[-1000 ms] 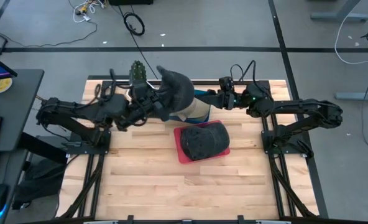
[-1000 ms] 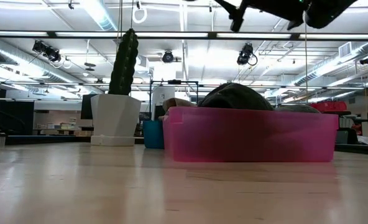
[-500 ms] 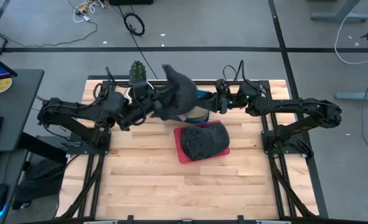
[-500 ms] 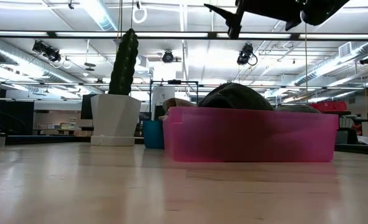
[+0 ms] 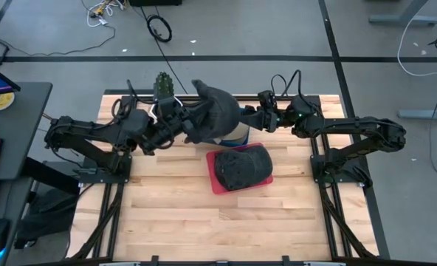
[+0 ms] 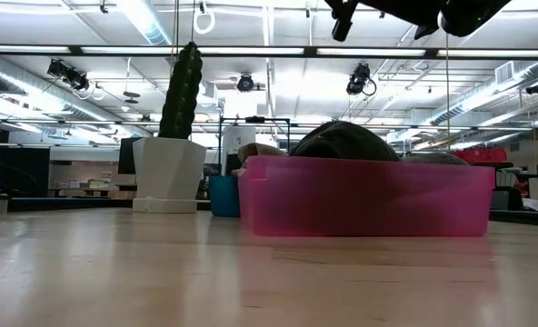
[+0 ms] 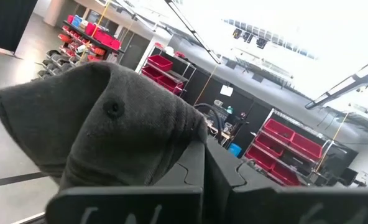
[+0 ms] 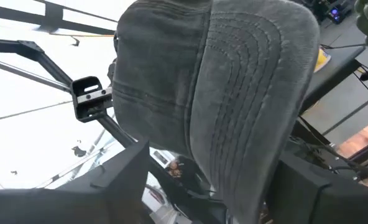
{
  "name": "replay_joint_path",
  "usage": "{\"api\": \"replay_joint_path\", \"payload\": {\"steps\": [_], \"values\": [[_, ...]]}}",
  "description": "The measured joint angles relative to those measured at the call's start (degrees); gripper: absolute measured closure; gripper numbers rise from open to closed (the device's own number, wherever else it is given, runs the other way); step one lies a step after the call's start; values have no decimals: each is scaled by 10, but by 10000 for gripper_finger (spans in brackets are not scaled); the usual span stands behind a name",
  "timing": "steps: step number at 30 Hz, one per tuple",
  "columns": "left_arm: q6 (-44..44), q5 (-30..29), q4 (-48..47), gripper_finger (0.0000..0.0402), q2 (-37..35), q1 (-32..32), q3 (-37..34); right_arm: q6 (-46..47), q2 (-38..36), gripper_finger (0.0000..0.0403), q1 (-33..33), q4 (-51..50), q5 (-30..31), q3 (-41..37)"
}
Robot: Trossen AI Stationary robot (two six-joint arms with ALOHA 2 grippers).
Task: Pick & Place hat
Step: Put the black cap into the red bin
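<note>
A dark grey hat (image 5: 217,107) hangs in the air over the table's far middle, with my left gripper (image 5: 189,125) shut on it from the left. In the left wrist view the hat's crown and top button (image 7: 114,109) fill much of the picture's left half. My right gripper (image 5: 249,118) comes from the right and stands open, its fingers (image 8: 131,177) on either side of the hat's stitched brim (image 8: 252,93). A second dark hat (image 5: 237,166) lies in a pink bin (image 6: 369,195) on the table. My left gripper pinches bunched crown cloth (image 7: 165,162) below the top button between its two shut fingers. It comes about level from the table's left. The hat is lifted clear of the table and sticks out past the fingertips. My right gripper has the brim between its fingers; whether it touches, I cannot tell.
A cactus (image 6: 180,91) in a white pot (image 6: 167,173) stands at the far edge behind my left arm. A small blue container (image 6: 222,195) sits between the pot and the bin. Bare wood lies toward the near edge.
My left gripper has turned the held hat a little, so its brim has swung toward my right gripper. My right gripper has stayed close by the brim, rising slightly.
</note>
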Motion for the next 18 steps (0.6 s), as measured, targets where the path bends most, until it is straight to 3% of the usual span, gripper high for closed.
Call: {"api": "replay_joint_path", "payload": {"steps": [10,18], "values": [[1,0,-6,401,0,0,0,3,0,238,0,2,0,0],[6,-2,-8,392,0,0,0,25,0,384,0,7,-2,0]]}}
